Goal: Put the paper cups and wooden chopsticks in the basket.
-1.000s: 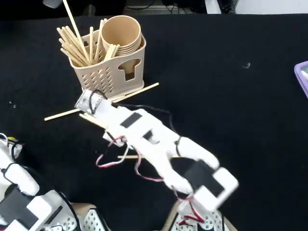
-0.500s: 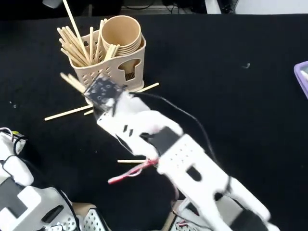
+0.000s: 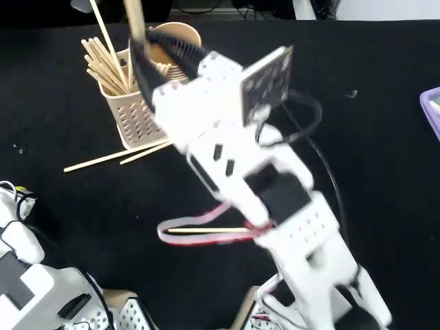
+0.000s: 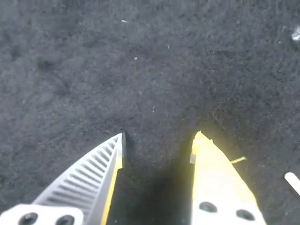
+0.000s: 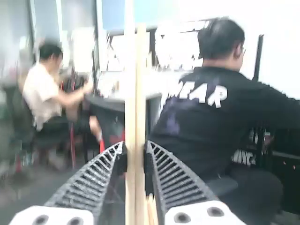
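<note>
Now higher, right gripper (image 5: 135,146) with 2 chopsticks (image 5: 135,84) upright above the basket (image 3: 134,118).

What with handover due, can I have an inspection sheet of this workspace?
Surface: black cloth table, nothing spilled.
Job's things: basket holds chopsticks and stacked paper cups; loose chopsticks lie at its foot, and another chopstick lies near the arm.
Clutter: purple object at the table's edge.
Grippers: left gripper open above the cloth; right gripper shut on a held pair, raised by the basket.
Cables: red wires and black cable on the right arm.
Surroundings: white wall behind.
</note>
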